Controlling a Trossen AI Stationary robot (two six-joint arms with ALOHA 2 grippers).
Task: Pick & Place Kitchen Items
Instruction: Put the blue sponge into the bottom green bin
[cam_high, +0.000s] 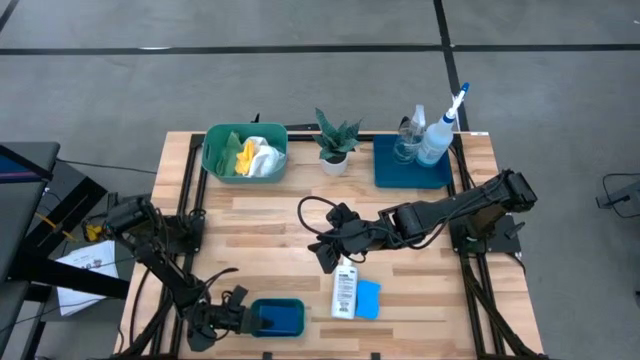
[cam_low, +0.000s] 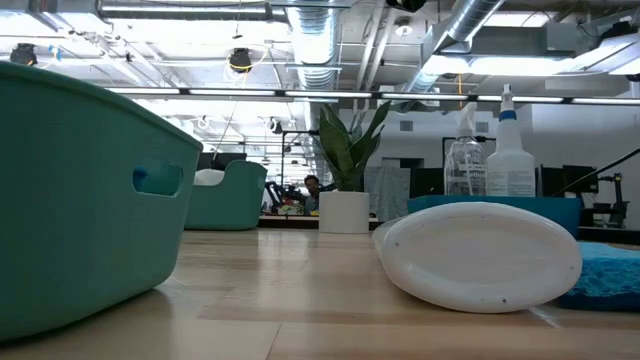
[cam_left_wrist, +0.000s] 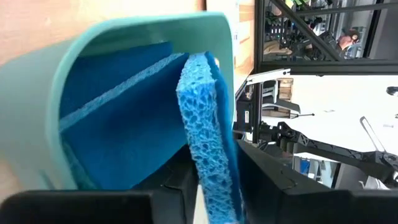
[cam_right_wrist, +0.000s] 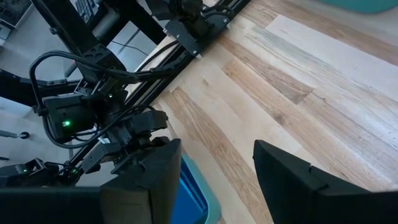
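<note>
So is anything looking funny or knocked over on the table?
Yes. The small white bottle lies on its side near the table's front edge, next to a blue sponge, while both spray bottles stand upright on the dark blue tray. Nothing looks spilled.

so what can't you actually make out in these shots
- Left gripper, high view: the fingers are too small to tell open from shut; in the left wrist view the blue sponge covers the gap.
- Green tub: the sponge hides its floor.
- Small white bottle: label too small to read.
- Second sponge, low view: cut off by the edge and bottle.
</note>
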